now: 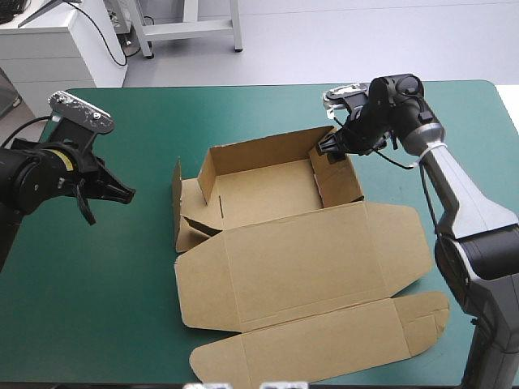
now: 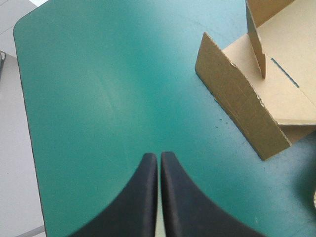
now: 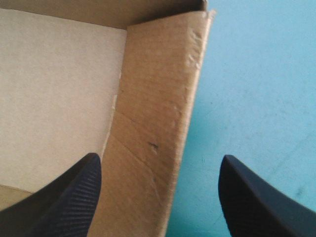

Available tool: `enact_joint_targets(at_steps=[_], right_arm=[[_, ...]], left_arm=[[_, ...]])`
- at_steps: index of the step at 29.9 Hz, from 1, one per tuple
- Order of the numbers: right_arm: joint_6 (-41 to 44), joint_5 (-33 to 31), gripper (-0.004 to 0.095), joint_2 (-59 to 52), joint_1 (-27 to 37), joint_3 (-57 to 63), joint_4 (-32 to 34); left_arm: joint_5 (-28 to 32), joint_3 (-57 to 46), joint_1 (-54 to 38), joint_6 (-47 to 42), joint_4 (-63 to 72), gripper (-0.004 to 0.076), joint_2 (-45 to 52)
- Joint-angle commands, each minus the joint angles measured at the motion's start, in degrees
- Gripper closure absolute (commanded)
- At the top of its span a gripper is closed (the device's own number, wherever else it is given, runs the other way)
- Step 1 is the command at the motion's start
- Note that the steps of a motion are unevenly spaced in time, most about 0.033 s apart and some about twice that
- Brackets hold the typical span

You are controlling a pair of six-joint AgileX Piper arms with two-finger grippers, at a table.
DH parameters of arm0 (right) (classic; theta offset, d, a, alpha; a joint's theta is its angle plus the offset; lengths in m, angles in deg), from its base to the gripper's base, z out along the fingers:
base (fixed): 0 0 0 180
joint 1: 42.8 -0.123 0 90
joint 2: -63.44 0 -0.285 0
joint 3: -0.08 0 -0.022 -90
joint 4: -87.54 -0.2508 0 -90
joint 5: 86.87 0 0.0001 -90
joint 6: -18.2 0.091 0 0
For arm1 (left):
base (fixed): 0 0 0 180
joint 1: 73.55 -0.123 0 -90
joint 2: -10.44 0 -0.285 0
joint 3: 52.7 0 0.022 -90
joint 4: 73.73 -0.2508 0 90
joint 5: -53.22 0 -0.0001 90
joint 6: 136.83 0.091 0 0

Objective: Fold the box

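Teal-green cover (image 1: 97, 284) beneath brown box (image 1: 308, 259)

Left gripper (image 2: 159, 157) closed to a point, right gripper (image 3: 159, 160) partly open

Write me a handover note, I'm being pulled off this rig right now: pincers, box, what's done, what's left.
Box: mid-table; far wall and right wall stand, lid flat toward the near edge.
Left pincer: shut, empty, over the bare teal-green cover, short of the left flap.
Right pincer: open, astride the right wall, one finger inside the tray, one outside.
Done: tray partly raised.
Left: the left-side flaps look loose and probably need tucking.
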Motion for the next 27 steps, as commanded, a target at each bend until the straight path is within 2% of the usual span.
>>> enact_joint_targets(at_steps=[1,6,9,12,22,27], right_arm=[[-0.8,-0.3,0.0280,-3.1,0.8,2.0,1.5],[-2.3,0.2,0.0318,-2.1,0.8,7.5,0.4],[-2.1,0.5,0.0382,-1.4,0.8,7.9,0.2],[-2.1,1.1,0.0483,-1.4,0.8,7.7,-0.4],[-2.3,1.0,0.0930,-1.4,0.8,7.6,-0.4],[-2.6,1.2,0.0929,-1.4,0.8,7.6,-0.4]], left_arm=[[0.6,1.8,0.0,-0.5,-0.8,0.0717,1.2],[1.2,1.8,0.0,-0.5,-0.8,0.0717,1.2],[1.4,1.8,0.0,-0.5,-0.7,0.0717,1.2],[1.4,1.8,0.0,-0.5,-0.6,0.0717,1.2],[1.5,1.8,0.0,-0.5,-0.5,0.0717,1.2],[1.5,1.8,0.0,-0.5,-0.2,0.0717,1.2]])
